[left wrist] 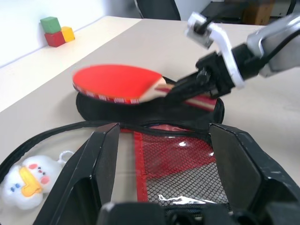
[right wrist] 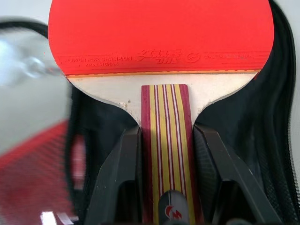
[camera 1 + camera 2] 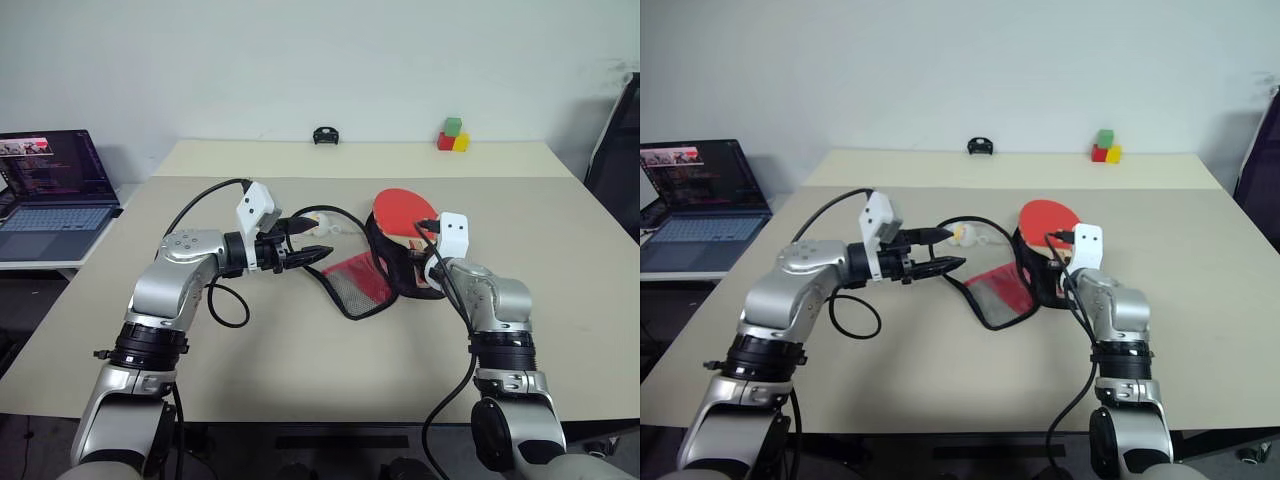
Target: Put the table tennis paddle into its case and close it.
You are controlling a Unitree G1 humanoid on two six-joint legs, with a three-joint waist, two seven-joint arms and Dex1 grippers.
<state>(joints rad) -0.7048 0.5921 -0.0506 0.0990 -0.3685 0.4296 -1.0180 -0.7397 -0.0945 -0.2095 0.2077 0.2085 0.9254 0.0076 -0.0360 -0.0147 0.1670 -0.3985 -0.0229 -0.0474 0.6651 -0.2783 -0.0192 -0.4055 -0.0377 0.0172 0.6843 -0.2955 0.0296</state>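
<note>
Red paddle (image 2: 159, 33), handle clamped in my right gripper (image 2: 166, 154), hovers above the case (image 3: 395, 262), whose flap lies toward eight o'clock. Left gripper (image 3: 305, 245) gapes empty. Blade may snag the rim.

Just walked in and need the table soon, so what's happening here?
The robot is packing a table tennis paddle. Its right gripper is shut on the handle, holding the paddle over the black half of the open case, whose red mesh flap lies spread on the table. The left gripper hangs open just beside the flap, holding nothing. The case is not yet closed.
</note>
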